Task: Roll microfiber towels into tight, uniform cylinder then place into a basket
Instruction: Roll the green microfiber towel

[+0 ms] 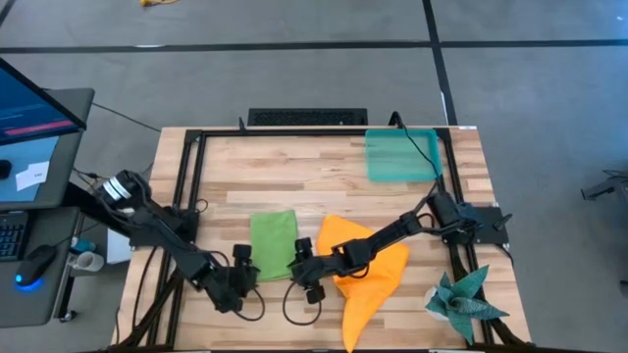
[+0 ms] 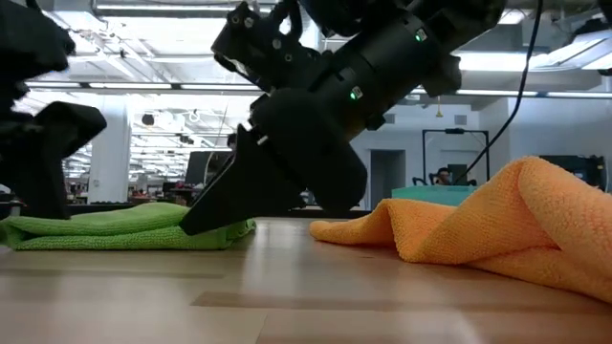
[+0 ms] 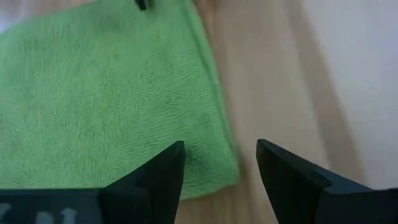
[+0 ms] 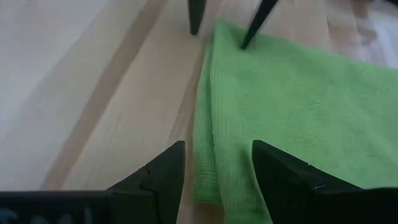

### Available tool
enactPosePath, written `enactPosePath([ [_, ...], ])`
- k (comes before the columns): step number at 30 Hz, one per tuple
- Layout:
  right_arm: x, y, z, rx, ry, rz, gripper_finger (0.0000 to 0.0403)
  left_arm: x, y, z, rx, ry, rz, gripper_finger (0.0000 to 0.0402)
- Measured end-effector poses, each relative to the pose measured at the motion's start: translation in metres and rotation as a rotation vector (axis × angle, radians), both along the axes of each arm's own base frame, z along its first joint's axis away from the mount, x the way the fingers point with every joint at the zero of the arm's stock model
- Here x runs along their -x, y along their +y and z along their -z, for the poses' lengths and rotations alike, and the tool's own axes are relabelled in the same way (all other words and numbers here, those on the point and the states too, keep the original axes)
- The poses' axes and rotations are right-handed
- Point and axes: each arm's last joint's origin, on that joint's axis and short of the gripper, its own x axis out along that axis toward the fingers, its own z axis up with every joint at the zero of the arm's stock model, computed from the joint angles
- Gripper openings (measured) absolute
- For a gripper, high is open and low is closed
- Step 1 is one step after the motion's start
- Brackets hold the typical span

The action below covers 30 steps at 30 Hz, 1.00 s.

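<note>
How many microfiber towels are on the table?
2: the green towel lies folded flat near the table's front middle; the orange towel lies crumpled just right of it. None seems hidden.

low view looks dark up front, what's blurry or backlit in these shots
Low view: the right gripper is a backlit silhouette against bright ceiling lights, the near table soft. Left wrist view: the green towel is sharp up close and blurs farther off. Right wrist view: the other gripper's fingertips are dark and a little blurred.
</note>
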Motion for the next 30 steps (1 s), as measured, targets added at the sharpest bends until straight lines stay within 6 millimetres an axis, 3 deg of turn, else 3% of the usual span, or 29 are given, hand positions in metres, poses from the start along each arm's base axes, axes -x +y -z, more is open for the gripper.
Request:
enactPosePath([
  [6, -0.002, -0.003, 0.011, -0.046, 0.03, -0.014, 0.0209, -0.01, -0.003, 0.008, -0.027, 0.037, -0.03, 0.0194],
  [18, 0.0, -0.005, 0.012, -0.091, 0.075, 0.025, 0.019, -0.013, -0.004, 0.005, 0.093, 0.011, -0.253, 0.0188],
  [30, 0.002, -0.007, 0.012, -0.126, 0.113, 0.073, 0.0059, -0.013, -0.005, 0.007, 0.082, 0.022, -0.185, 0.0063],
])
